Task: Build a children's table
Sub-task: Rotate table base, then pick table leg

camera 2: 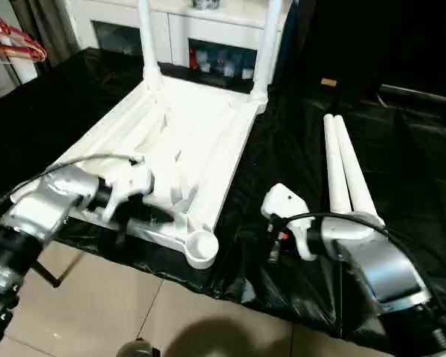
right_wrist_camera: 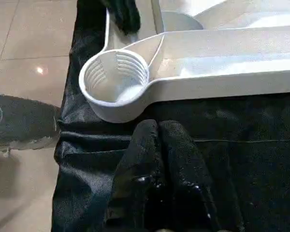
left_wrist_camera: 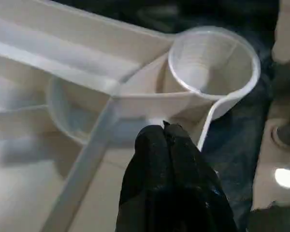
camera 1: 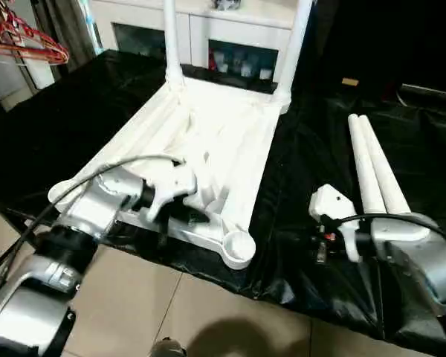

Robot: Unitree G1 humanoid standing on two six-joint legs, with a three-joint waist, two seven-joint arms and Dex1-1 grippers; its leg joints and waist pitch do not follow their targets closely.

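Note:
The children's table top (camera 1: 208, 141) lies upside down on the black cloth, ribbed underside up. Two white legs (camera 1: 171, 37) (camera 1: 297, 37) stand upright in its far corner sockets. Two loose legs (camera 1: 375, 167) lie side by side on the cloth to the right. The near right corner socket (left_wrist_camera: 212, 63) is empty. My left gripper (left_wrist_camera: 163, 133) is shut on nothing, its tips just above the ribs beside that socket. My right gripper (right_wrist_camera: 158, 126) is shut and empty over the cloth, a short way from the same socket (right_wrist_camera: 117, 79).
A white cabinet (camera 1: 208, 37) with glass doors stands behind the table. Red hangers (camera 1: 26, 37) hang at the far left. The black cloth (camera 1: 305, 260) ends close to the near socket, with tiled floor (camera 1: 171, 312) below.

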